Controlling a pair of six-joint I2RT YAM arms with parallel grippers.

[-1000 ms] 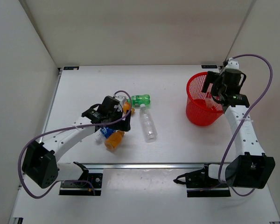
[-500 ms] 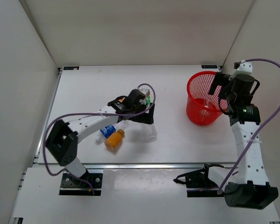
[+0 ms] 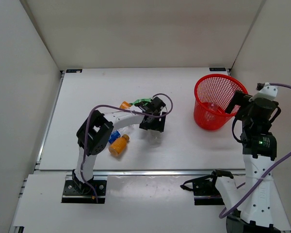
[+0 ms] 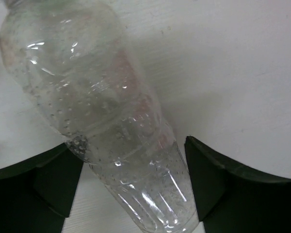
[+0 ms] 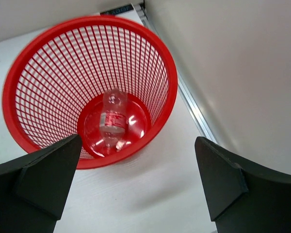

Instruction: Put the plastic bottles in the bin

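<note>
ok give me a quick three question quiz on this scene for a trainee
1. True or false: the bin holds no bottle yet.
2. What lies between the open fingers of the left hand? A) nothing B) a long clear bottle C) the bin's rim
3. In the top view, how many orange bottles lie on the table?
Key: 1 false, a small clear bottle with a red label lies on its floor. 2 B. 3 two.
</note>
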